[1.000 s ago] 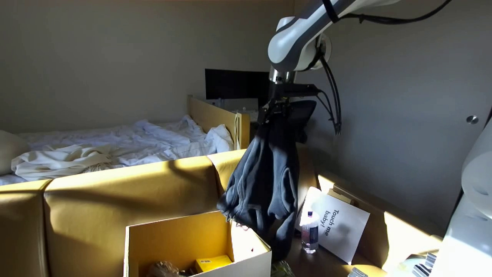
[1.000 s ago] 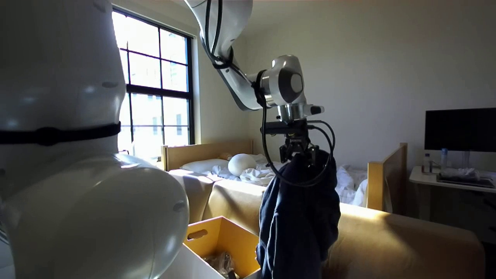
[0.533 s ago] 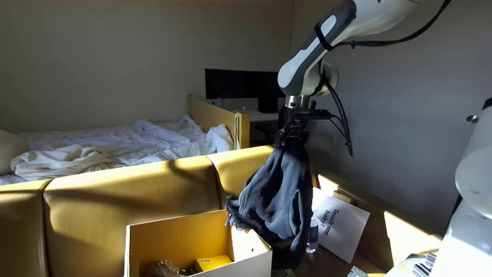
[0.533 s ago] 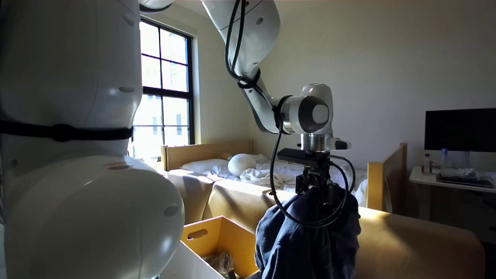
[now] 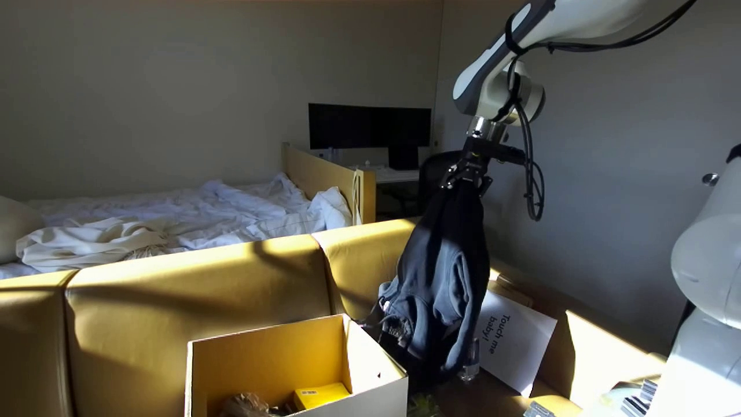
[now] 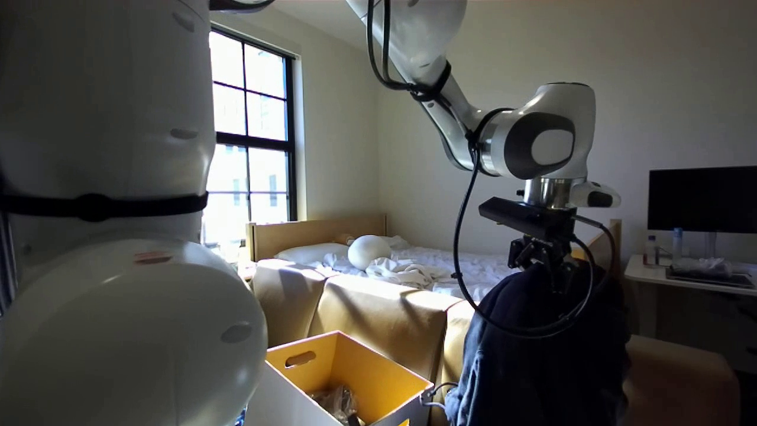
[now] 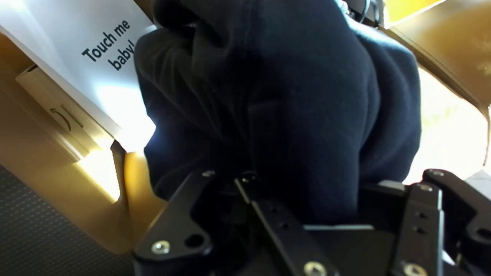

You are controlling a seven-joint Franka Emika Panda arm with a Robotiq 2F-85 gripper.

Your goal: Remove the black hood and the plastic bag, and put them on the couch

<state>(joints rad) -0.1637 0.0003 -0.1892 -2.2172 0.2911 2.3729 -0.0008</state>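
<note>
The black hood (image 5: pixel 443 272) hangs in long folds below my gripper (image 5: pixel 466 183), which is shut on its upper end; the cloth hides the fingertips. Dark blue cloth (image 7: pixel 307 96) fills the middle of the wrist view. In an exterior view the hood's lower end is beside the box's right wall, low over the seat; whether it touches the seat I cannot tell. The mustard-tan couch (image 5: pixel 197 295) runs behind, its back cushions in sun and shadow. Crumpled clear plastic, apparently the plastic bag (image 6: pixel 338 402), lies inside the box, away from my gripper.
A white box (image 5: pixel 370 399) with a yellow inside stands on the couch and holds a small yellow carton (image 5: pixel 321 397). Right of the hood are a bottle (image 5: pixel 470 368) and a white printed sheet (image 5: pixel 515 341). The bed (image 5: pixel 231 214) lies behind the couch.
My gripper has moved right in both exterior views, dipping and then rising, with the hood in it. The hood's lower end has swung off the box's rim to its right side.
</note>
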